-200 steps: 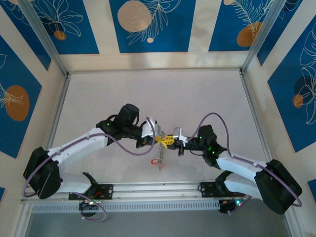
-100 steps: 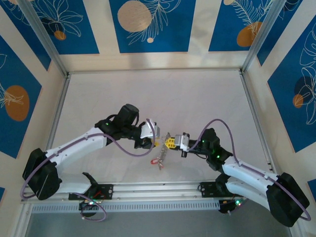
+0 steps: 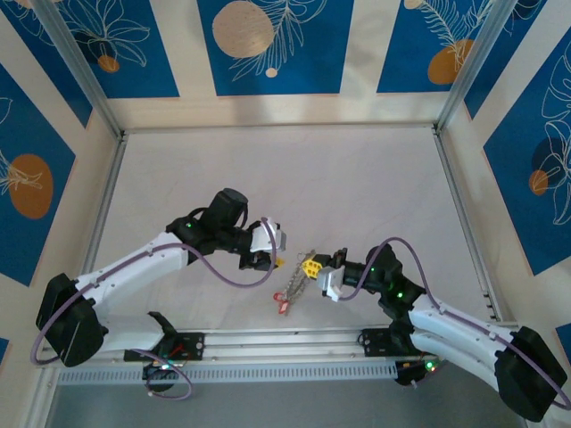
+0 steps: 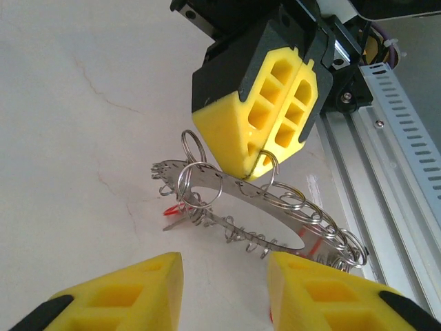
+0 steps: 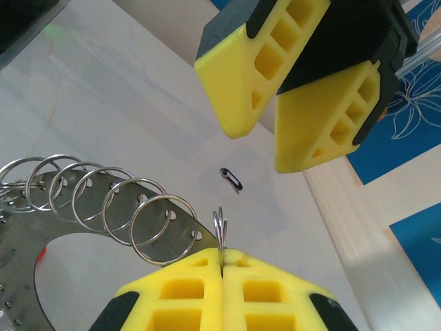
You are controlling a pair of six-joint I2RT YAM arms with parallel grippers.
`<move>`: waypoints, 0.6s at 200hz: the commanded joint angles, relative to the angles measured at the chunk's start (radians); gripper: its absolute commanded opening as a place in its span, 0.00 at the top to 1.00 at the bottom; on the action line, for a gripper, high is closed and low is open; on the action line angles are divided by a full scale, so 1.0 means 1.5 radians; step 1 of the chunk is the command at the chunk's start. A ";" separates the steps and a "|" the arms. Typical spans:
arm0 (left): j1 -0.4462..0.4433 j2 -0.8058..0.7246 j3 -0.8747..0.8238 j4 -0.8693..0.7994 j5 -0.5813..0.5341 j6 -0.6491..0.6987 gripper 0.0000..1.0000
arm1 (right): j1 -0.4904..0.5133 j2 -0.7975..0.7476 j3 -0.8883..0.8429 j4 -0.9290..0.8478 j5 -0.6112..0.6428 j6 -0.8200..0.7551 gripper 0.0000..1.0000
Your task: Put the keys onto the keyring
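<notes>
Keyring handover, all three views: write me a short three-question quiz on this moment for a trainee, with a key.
1. True or false: the left gripper stands open, apart from the keyring.
2. What does the right gripper pinch? A) a red key head B) a small split ring on the keyring's rim C) nothing
3. Fill in: the heads of the keys are ___ in colour.

Key: 1 true; 2 B; 3 red.
</notes>
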 commanded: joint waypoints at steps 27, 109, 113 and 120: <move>0.003 -0.019 0.003 0.000 0.011 0.020 0.66 | 0.005 -0.021 -0.002 0.031 0.012 -0.029 1.00; 0.004 -0.048 -0.027 0.066 0.026 -0.008 0.67 | -0.004 -0.015 0.006 0.047 0.021 0.018 1.00; 0.004 -0.046 -0.024 0.060 0.022 -0.005 0.67 | -0.007 -0.013 0.009 0.046 0.015 0.033 1.00; 0.005 -0.040 -0.020 0.050 0.016 0.000 0.67 | -0.013 -0.009 0.015 0.045 0.007 0.063 1.00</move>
